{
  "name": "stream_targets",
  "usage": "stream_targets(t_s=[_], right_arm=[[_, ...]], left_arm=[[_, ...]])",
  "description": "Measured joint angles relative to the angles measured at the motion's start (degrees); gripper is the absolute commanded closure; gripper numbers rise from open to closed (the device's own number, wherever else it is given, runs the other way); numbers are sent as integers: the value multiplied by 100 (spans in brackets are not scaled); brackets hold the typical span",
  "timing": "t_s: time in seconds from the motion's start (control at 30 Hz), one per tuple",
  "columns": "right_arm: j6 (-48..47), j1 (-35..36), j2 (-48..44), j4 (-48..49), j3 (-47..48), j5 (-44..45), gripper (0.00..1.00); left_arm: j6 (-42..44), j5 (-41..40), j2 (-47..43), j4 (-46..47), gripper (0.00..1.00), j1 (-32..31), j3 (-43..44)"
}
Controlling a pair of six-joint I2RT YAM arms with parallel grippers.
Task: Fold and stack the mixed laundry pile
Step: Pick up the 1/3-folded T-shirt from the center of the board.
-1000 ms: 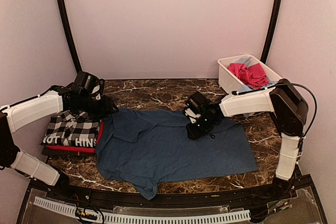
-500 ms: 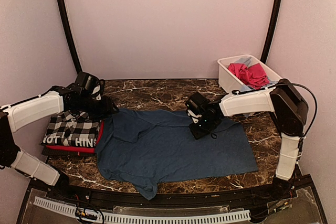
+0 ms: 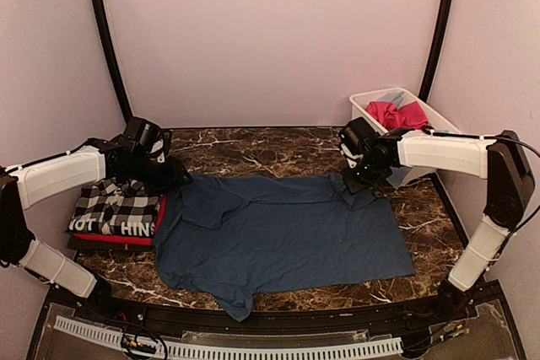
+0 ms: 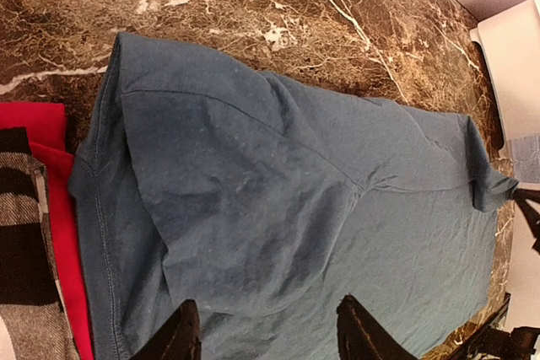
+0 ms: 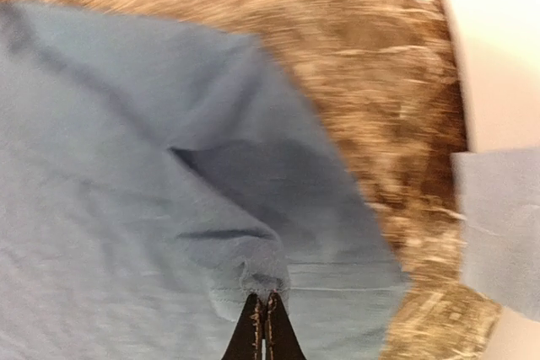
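The navy blue tee lies spread flat across the middle of the marble table. My right gripper is shut on a pinch of its cloth near the far right sleeve; the wrist view shows the fabric bunched at the closed tips. My left gripper hovers open over the tee's far left part, holding nothing. The folded checked garment with white lettering rests on the red tee at the left. Pink and light blue pieces sit in the tub.
A white plastic tub stands at the far right corner, just behind the right gripper; its wall and a hanging light blue cloth show in the right wrist view. Black frame posts rise at both back corners.
The right gripper shut on the tee's cloth near the middle and dragged it right and back toward the tub, flattening the tee's right side. The left arm stayed still.
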Motion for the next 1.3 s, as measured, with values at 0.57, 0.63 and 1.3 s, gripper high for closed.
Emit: stream_targets(t_s=[0.57, 0.63, 1.3], right_arm=[[-822, -1082, -321, 22, 619, 610, 100], [-876, -1082, -321, 13, 621, 603, 100], [-1054, -1084, -321, 26, 621, 575, 100]], left_arm=[[103, -249, 444, 179, 55, -409, -343], [57, -289, 444, 179, 55, -415, -472], [-227, -457, 1272, 490, 85, -452, -776]])
